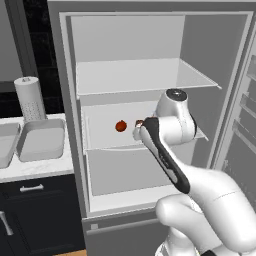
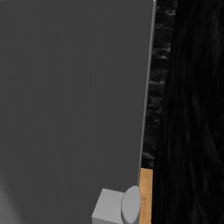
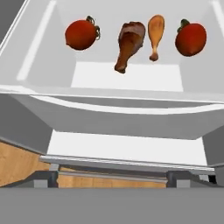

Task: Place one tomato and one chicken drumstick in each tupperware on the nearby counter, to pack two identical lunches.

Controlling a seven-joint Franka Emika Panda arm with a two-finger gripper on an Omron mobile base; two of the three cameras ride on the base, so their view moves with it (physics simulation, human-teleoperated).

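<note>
On a pale fridge shelf (image 3: 127,76) lie two tomatoes and two chicken drumsticks in a row. From the left they are a tomato (image 3: 81,34), a dark brown drumstick (image 3: 129,45), a lighter drumstick (image 3: 155,35) and a second tomato (image 3: 190,38). My gripper (image 3: 113,180) hangs in front of that shelf, open, with nothing between its fingertips (image 3: 43,179). From the left base view my hand covers part of the shelf; one tomato (image 1: 121,126) shows beside it. Two light-grey tupperware tubs (image 1: 42,140) (image 1: 7,145) sit on the white counter (image 1: 35,169) left of the fridge.
A paper-towel roll (image 1: 30,99) stands behind the tubs. The fridge's open door (image 1: 242,125) with its racks stands to the right. A lower shelf (image 3: 127,146) lies under the food shelf. Dark cabinets (image 1: 35,210) sit below the counter. A grey panel (image 2: 74,109) blocks the right base view.
</note>
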